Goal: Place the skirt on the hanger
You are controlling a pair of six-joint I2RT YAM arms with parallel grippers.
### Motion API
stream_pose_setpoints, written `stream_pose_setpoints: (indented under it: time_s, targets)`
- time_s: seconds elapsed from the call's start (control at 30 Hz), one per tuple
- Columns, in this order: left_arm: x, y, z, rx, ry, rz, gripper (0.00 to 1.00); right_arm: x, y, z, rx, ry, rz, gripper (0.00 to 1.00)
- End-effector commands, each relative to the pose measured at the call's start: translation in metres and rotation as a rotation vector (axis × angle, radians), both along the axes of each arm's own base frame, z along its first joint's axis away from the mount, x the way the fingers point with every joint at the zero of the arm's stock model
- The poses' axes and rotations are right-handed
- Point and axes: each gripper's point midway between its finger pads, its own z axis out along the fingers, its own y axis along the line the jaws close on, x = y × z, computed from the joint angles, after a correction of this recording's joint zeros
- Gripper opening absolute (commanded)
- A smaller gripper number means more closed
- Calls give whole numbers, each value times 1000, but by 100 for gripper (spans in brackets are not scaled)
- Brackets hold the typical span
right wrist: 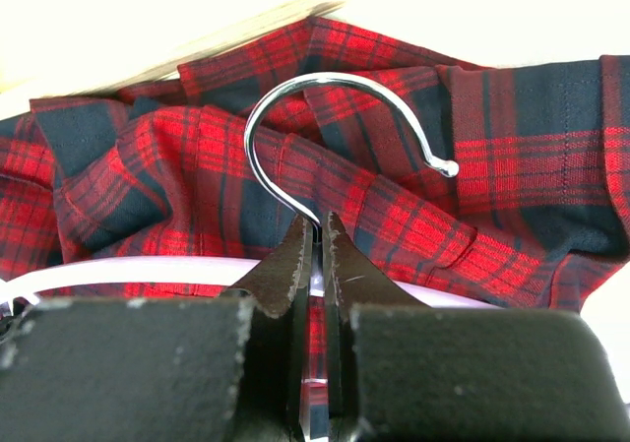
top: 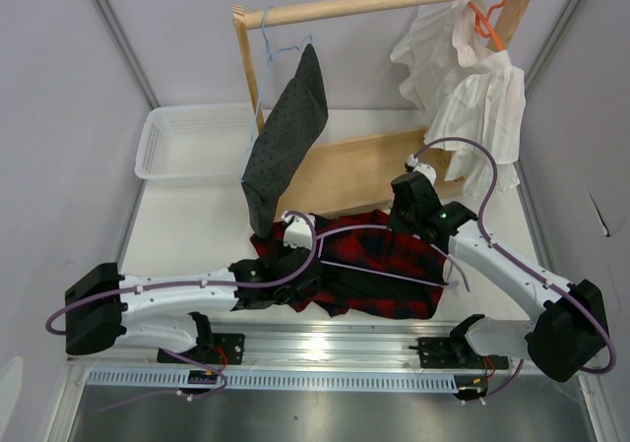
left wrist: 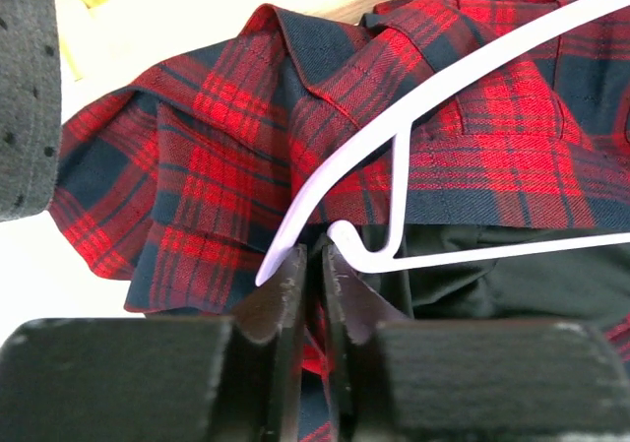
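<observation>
Right gripper (right wrist: 317,225) clamped on hanger (right wrist: 118,270) neck, skirt (right wrist: 492,166) underneath. Left gripper (left wrist: 313,251) jaws a narrow slit at hanger tip; grip unclear

Bright, even light from overhead

We see glare on the metal rail (top: 325,344) in the top view, only soft shadows, and the table (left wrist: 25,265) washed out to white in both wrist views; the skirt (left wrist: 197,166) is sharp.
</observation>
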Motion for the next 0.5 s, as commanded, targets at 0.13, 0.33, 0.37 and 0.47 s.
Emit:
stream_pose_setpoints:
  time_s: [0.13, 0.33, 0.37, 0.47]
  targets:
    - [-1, -9, 11, -96, -47, -43, 22, 3, 4, -5, 6, 0, 15, 0]
    - [-2, -8, 12, -86, -48, -47, 12, 2, 5, -4, 12, -2, 16, 0]
    - [-2, -6, 10, -84, -46, -42, 7, 2, 5, -4, 12, -1, 15, 0]
    - [-2, -5, 10, -80, -45, -38, 0, 2, 4, -4, 13, -1, 11, 0]
